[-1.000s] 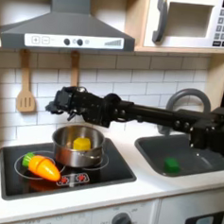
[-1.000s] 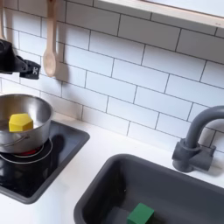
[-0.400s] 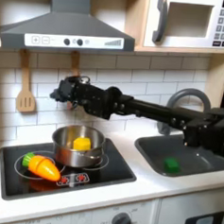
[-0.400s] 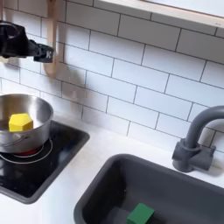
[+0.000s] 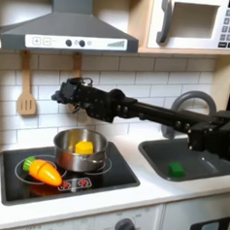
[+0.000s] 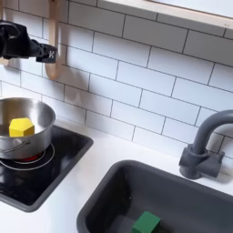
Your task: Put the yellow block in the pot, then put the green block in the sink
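The yellow block (image 5: 84,146) (image 6: 21,128) lies inside the steel pot (image 5: 67,155) (image 6: 35,111) on the stove's burner. In the dark grey sink (image 5: 208,155) (image 6: 196,193) rests the green block (image 5: 175,169) (image 6: 146,223). My gripper (image 5: 66,94) (image 6: 16,47) hangs in the air above and slightly behind the pot, close to the tiled wall. It looks open with nothing between its fingers. The black arm stretches from the first exterior view's right, passing over the sink.
An orange toy carrot (image 5: 42,170) lies on the black stove (image 5: 103,179) (image 6: 55,164) left of the pot in the first exterior view. The arched faucet (image 5: 191,101) (image 6: 205,146) stands behind the sink. A wooden spatula (image 5: 27,89) and a spoon (image 6: 52,50) hang on the wall.
My gripper has barely moved and is still above the pot. Both blocks stayed where they were.
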`<state>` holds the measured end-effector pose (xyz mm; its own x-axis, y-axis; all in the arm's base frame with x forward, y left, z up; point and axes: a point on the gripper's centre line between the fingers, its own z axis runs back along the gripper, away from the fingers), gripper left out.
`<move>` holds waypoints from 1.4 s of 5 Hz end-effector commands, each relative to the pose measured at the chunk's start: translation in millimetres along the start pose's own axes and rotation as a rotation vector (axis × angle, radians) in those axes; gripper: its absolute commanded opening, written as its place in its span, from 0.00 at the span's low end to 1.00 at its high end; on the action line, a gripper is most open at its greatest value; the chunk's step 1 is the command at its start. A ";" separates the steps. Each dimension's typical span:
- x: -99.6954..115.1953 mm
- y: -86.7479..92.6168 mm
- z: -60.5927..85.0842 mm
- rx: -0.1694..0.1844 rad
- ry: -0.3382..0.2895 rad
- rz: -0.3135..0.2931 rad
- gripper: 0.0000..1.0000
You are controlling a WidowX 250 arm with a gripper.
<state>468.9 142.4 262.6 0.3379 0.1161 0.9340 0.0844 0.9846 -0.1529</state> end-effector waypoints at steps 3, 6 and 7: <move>8.3 -7.1 -15.5 -0.028 -0.029 -0.008 1.00; 9.3 -5.6 -16.9 -0.019 -0.065 -0.004 0.00; 11.0 -11.2 -18.4 -0.033 -0.091 -0.016 0.00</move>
<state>490.4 129.8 266.2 0.2528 0.1114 0.9611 0.1224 0.9817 -0.1460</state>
